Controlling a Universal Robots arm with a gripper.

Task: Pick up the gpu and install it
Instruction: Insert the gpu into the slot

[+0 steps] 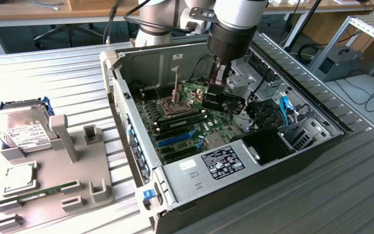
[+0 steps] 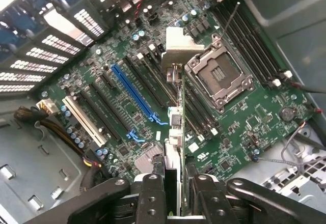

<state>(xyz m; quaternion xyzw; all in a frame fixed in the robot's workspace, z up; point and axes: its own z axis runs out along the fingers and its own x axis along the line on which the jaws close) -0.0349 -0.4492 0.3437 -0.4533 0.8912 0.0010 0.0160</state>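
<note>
The gpu (image 1: 190, 93) is a thin card with a green board face and a metal bracket at one end. It hangs upright inside the open PC case (image 1: 239, 163), above the motherboard (image 1: 196, 129). My gripper (image 1: 214, 95) is shut on the card's upper edge. In the wrist view the gpu (image 2: 174, 127) shows edge-on between my two black fingers (image 2: 152, 196). It hovers over the black expansion slots, between the blue slot (image 2: 133, 94) and the CPU socket (image 2: 218, 76). I cannot tell whether its lower edge touches a slot.
At the exterior view's left, a grey fixture (image 1: 64, 161) holds a silver hard drive (image 1: 19, 130), a CPU chip (image 1: 19, 176) and a green RAM stick (image 1: 39, 191). Case walls, a drive cage and cables (image 1: 284, 109) crowd the card.
</note>
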